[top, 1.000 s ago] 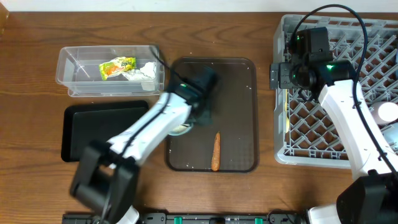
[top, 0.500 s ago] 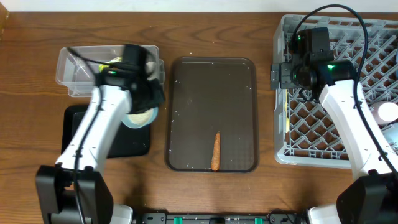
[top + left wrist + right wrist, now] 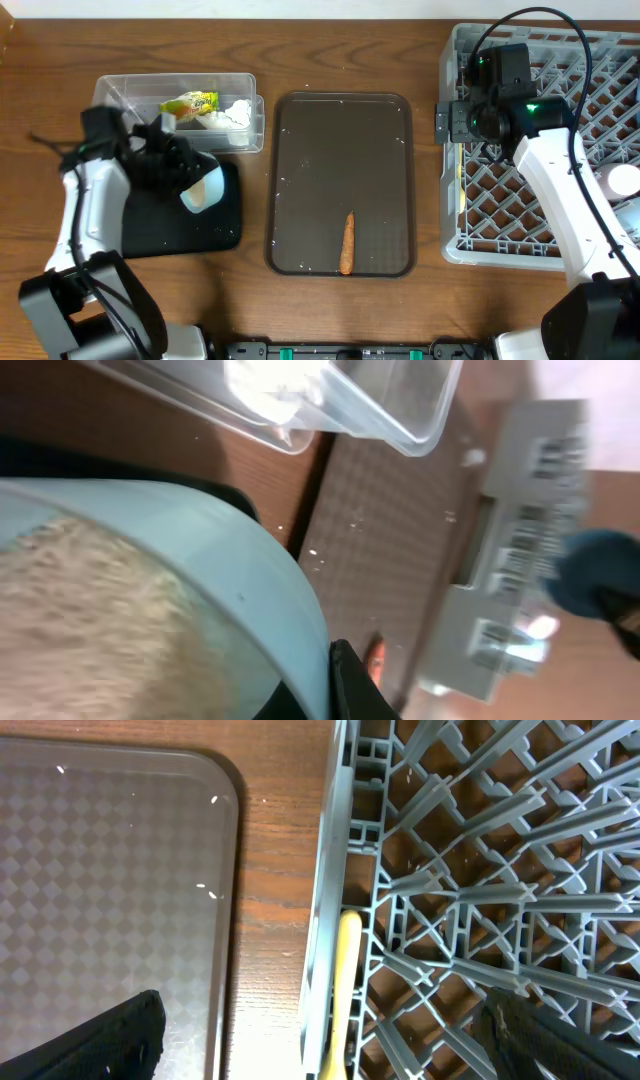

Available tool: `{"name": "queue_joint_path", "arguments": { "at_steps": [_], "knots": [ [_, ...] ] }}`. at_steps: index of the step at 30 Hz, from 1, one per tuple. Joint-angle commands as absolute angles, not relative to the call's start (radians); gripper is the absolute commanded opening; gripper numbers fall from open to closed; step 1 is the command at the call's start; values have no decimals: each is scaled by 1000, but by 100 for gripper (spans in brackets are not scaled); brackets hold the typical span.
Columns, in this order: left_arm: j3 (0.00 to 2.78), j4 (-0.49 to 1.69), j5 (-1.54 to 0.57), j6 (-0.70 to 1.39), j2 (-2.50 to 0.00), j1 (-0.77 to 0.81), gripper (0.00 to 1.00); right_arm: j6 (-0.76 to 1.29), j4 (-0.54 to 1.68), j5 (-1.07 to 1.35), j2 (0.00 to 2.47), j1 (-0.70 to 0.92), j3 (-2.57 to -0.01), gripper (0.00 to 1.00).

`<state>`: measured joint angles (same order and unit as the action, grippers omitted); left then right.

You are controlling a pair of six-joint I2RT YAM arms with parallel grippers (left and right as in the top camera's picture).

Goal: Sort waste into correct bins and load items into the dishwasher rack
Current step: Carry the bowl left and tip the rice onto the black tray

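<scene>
Orange on the dark brown serving tray (image 3: 340, 130), the carrot stick (image 3: 347, 243) lies nearest the robot, its long axis running near-to-far, well apart from both arms. Farther back on the left, the left gripper (image 3: 188, 177) is clenched on the light blue cup (image 3: 203, 190). The cup is tipped over the far right corner of the black tray (image 3: 150, 225), with rice (image 3: 90, 620) inside. Emptying it probably means turning the mouth downward within that rim. Beyond sits the clear tub (image 3: 110, 100) holding the wrapper (image 3: 190, 103) and tissue (image 3: 236, 113). At the left edge of the rack (image 3: 480, 205), the right gripper (image 3: 447, 122) hangs spread wide and empty above the yellow spoon (image 3: 347, 980).
</scene>
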<state>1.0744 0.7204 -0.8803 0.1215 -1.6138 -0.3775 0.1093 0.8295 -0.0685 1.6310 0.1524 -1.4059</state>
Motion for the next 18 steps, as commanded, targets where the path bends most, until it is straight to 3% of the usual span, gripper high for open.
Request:
{"name": "queue_joint_path", "arguments": {
  "at_steps": [1,12,18],
  "knots": [
    [988,664,-1183,37,-1605,-467,6,96,831,-79,1629,147,-1405,99],
    [868,582,-1557,42,-1617,-669,6,96,831,-79,1629,147,-1405,99],
    [868,586,-1573,113,-1617,-691,6,96,831,-79,1629,147,-1405,99]
  ]
}}
